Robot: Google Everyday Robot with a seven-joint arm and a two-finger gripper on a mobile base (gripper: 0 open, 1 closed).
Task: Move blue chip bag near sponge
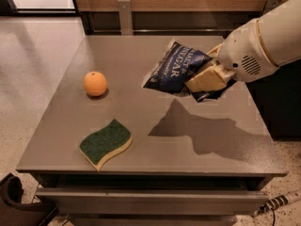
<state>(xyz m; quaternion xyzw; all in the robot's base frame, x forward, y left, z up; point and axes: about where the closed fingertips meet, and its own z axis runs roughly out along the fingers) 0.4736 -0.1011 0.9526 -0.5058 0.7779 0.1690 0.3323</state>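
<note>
Gripper (206, 79) right of center, clamped on bag (175, 68), held off table (136, 55). Sponge (105, 143) sits lower left of it, long axis diagonal. Gotta go down-left.

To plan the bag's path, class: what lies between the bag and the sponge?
In the camera view, only bare table lies between sponge and bag, which the gripper holds above its right side.

I count 1 blue chip bag (176, 69), gripped in my 1 hand (207, 81), which hangs above the right half of the 1 worktop (141, 51). On that worktop lie 1 sponge (105, 143) and 1 orange fruit (95, 83), 2 things resting in all.
</note>
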